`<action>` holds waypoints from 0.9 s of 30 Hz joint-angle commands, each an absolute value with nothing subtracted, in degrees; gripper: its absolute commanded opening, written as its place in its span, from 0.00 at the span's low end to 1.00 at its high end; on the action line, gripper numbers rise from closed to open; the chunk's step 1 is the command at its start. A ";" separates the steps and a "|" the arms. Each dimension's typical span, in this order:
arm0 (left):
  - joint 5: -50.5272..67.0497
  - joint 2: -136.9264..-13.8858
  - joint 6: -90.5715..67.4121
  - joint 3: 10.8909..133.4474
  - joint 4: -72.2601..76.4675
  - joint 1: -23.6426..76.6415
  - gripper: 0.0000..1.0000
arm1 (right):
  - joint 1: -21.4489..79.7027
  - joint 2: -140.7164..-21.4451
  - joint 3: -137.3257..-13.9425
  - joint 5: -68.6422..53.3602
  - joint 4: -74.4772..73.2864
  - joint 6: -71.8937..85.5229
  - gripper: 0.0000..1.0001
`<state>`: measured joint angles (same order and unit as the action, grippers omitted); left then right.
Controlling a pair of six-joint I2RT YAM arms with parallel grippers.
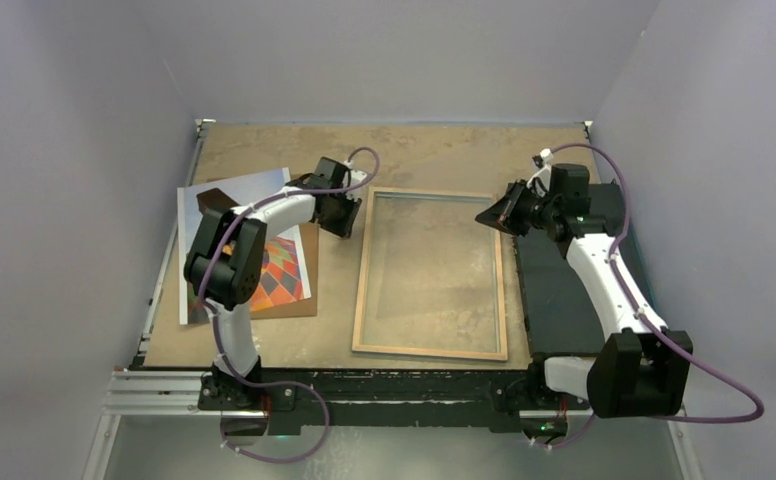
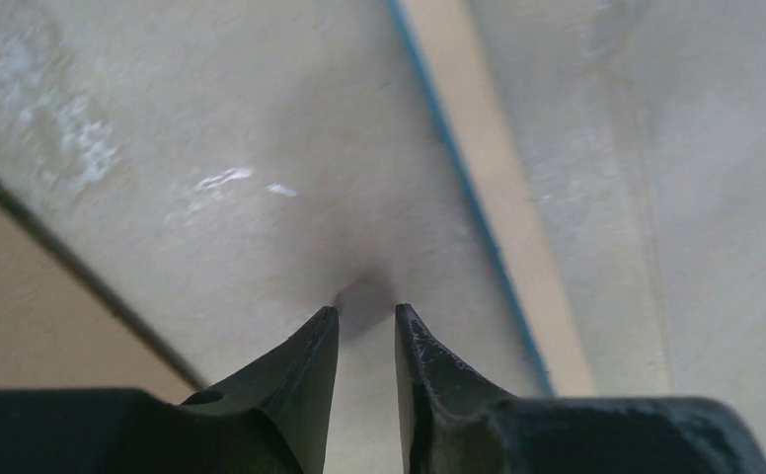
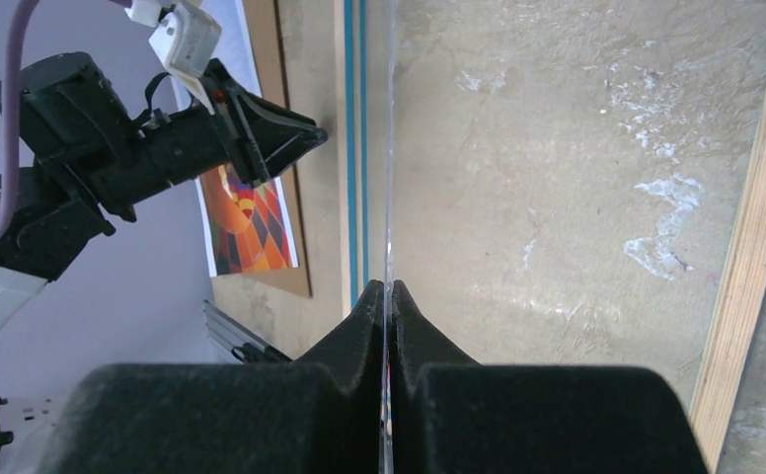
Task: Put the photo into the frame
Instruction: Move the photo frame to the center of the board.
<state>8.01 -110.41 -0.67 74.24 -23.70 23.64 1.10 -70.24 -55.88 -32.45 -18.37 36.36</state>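
Closest to us, the right gripper (image 3: 387,287) is clamped on the thin glass edge at the two o'clock side of the frame (image 1: 429,352). Our left gripper (image 2: 367,312), fingers slightly parted and empty, sits at its ten o'clock. The photo (image 1: 252,187) lies beyond at nine o'clock, on a brown board (image 1: 302,305).

photo (image 1: 286,268) on backing board (image 1: 294,309) at table's (image 1: 434,150) left, frame (image 1: 361,280) to its right, mat (image 1: 559,300) right of frame

Frame (image 1: 430,350) rim was logged as pale bare wood, matt, w/ blue-painted front edge. Glass pane (image 1: 434,270) was seen clear, smooth. Table (image 1: 434,150) surf. was noted rough, scuffed brown board. Photo (image 1: 259,188): thin paper. Left gripper (image 2: 367,316) fingers (image 2: 305,385) were noted matt blk plastic.
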 commanded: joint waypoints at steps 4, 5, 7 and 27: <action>13.71 -106.40 -2.30 73.27 -27.45 22.97 0.52 | 0.88 -70.85 -54.41 -32.75 -14.52 36.16 0.00; 14.65 -105.73 -2.48 72.88 -27.77 23.82 0.56 | 0.88 -70.73 -54.40 -32.83 -15.17 36.05 0.00; 16.47 -105.04 -2.95 71.85 -27.63 25.10 0.61 | 0.88 -70.46 -54.47 -32.50 -16.07 36.00 0.00; 6.33 -109.91 -5.93 68.45 -23.24 27.49 0.19 | 0.88 -71.45 -54.85 -30.49 -14.97 36.09 0.00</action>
